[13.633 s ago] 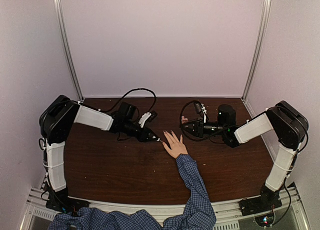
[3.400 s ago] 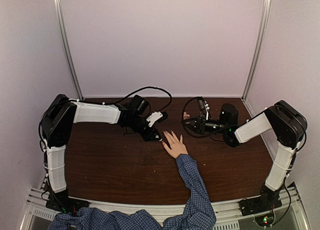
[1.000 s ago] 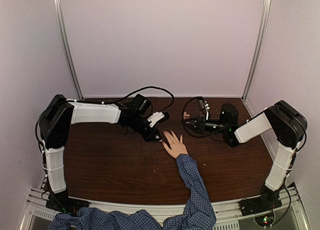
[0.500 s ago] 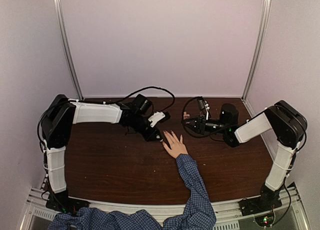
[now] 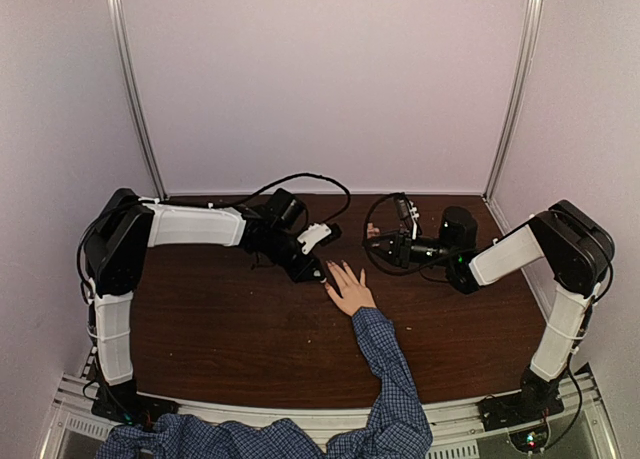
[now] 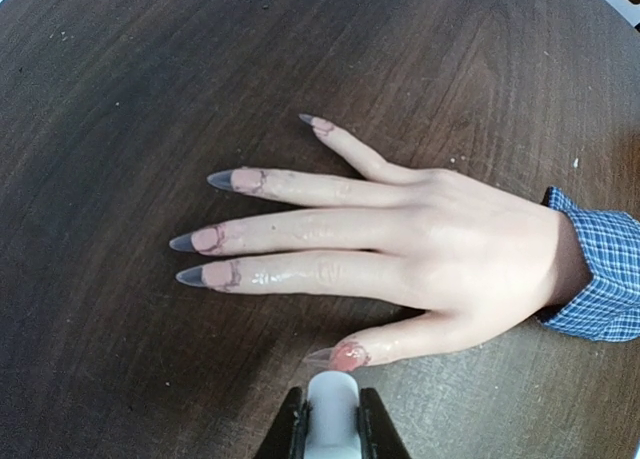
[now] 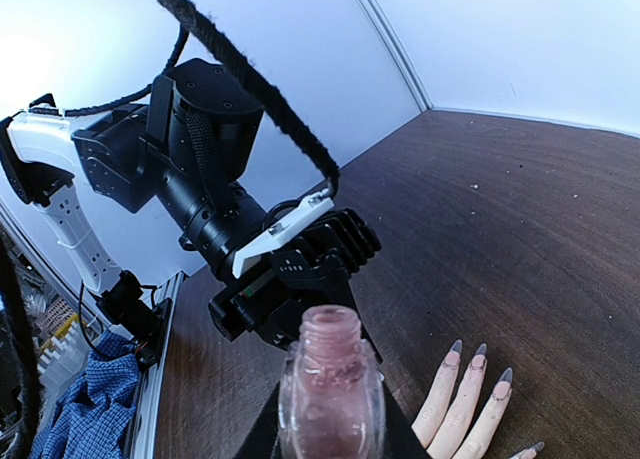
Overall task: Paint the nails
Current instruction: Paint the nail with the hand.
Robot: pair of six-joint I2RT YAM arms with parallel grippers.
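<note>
Five long pinkish nails (image 6: 222,242) tip a pale hand (image 6: 450,239) lying flat mid-frame on the dark wooden table (image 6: 120,99). Left gripper (image 6: 331,434) clamps a white cap (image 6: 331,399) just beside the thumbnail (image 6: 348,356); right gripper (image 7: 330,439) clamps an open glass polish bottle (image 7: 330,379).

No legible text or markings.
</note>
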